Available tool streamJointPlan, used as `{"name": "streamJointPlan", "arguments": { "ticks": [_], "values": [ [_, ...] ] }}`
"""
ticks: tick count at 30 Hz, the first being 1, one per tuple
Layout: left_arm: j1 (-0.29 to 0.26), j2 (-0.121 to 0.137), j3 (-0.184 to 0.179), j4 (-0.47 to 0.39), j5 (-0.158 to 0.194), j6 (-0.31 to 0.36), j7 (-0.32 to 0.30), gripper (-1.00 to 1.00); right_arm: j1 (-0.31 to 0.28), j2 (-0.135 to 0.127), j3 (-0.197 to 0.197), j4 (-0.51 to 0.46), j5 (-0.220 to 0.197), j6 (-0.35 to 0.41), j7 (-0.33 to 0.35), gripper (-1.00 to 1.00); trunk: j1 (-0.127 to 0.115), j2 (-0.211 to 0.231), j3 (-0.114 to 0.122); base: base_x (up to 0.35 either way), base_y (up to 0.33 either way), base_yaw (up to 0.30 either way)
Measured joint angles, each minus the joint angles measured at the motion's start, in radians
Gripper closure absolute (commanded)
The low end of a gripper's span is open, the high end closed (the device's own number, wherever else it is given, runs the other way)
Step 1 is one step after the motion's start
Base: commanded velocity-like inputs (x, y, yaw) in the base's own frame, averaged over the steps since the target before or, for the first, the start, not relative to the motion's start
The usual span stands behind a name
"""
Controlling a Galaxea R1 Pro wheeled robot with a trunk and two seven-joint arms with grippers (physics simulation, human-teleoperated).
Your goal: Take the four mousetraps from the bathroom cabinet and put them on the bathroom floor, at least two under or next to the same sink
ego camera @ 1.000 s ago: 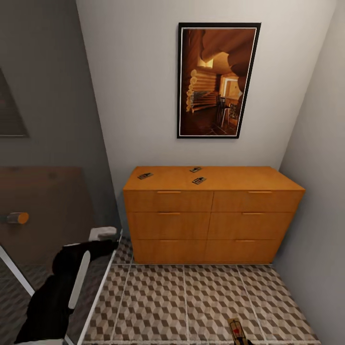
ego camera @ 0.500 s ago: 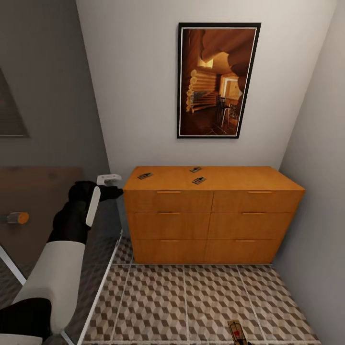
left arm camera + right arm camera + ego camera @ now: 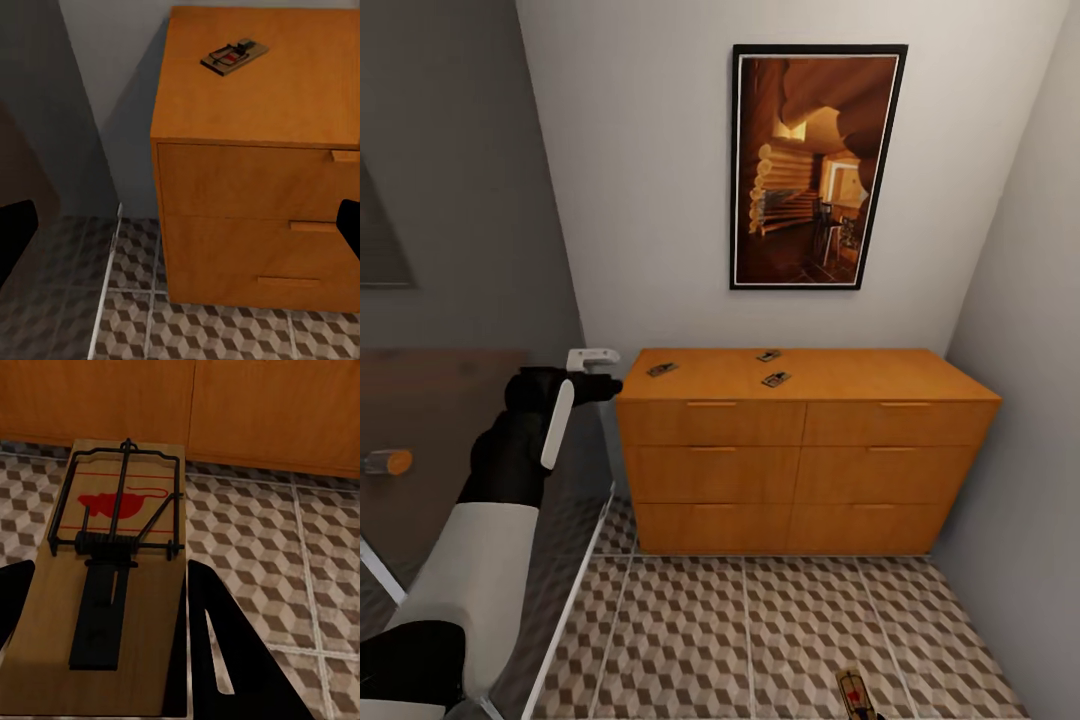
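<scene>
Bathroom floor (image 3: 760, 630), cube-patterned tile, fills lower frame. Cabinet (image 3: 805, 450) stands centre against the back wall, drawers shut. Left gripper (image 3: 598, 362) raised at centre-left, just beside cabinet's top left corner; its fingers spread wide, holding nothing. Three mousetraps on cabinet top: (image 3: 662, 369), (image 3: 768, 355), (image 3: 776, 379). Fourth mousetrap (image 3: 112, 562), bottom edge of head view, clamped between right gripper's (image 3: 105, 660) fingers.
</scene>
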Motion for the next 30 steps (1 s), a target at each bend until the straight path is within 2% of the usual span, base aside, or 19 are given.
{"name": "streamJointPlan", "arguments": {
  "ticks": [6, 13, 15, 22, 25, 30],
  "values": [
    [0.000, 0.000, -0.008, 0.001, 0.000, 0.000, 0.000, -1.00, 0.000, 0.000, 0.000, 0.000, 0.000, -0.001, 0.000, 1.00, 0.000, 0.000, 0.000, 0.291, 0.000, 0.000],
    [0.000, 0.010, -0.044, 0.001, 0.000, 0.000, -0.003, -1.00, 0.000, 0.000, 0.000, 0.000, -0.001, 0.007, -0.003, 1.00, 0.000, 0.000, 0.000, 0.314, 0.000, 0.000],
    [0.000, 0.011, -0.058, 0.001, 0.000, 0.000, -0.003, -1.00, 0.000, 0.000, 0.000, 0.000, -0.001, 0.034, -0.004, 1.00, 0.000, 0.000, 0.000, 0.316, 0.000, 0.000],
    [0.000, 0.015, -0.088, 0.008, 0.001, 0.000, -0.004, -1.00, 0.000, -0.005, -0.001, 0.001, -0.005, 0.239, 0.007, 1.00, 0.000, 0.000, 0.000, 0.317, 0.000, 0.000],
    [0.000, 0.015, -0.093, 0.016, 0.001, 0.000, -0.004, -1.00, 0.005, -0.007, -0.001, 0.003, -0.006, 0.263, 0.008, 1.00, 0.000, 0.000, 0.000, 0.310, 0.000, 0.000],
    [0.000, 0.028, -0.125, 0.021, 0.000, -0.001, -0.004, -1.00, 0.021, -0.008, -0.001, 0.004, -0.006, 0.358, 0.011, 1.00, 0.000, 0.000, 0.000, 0.153, 0.000, 0.000]
  ]
}}
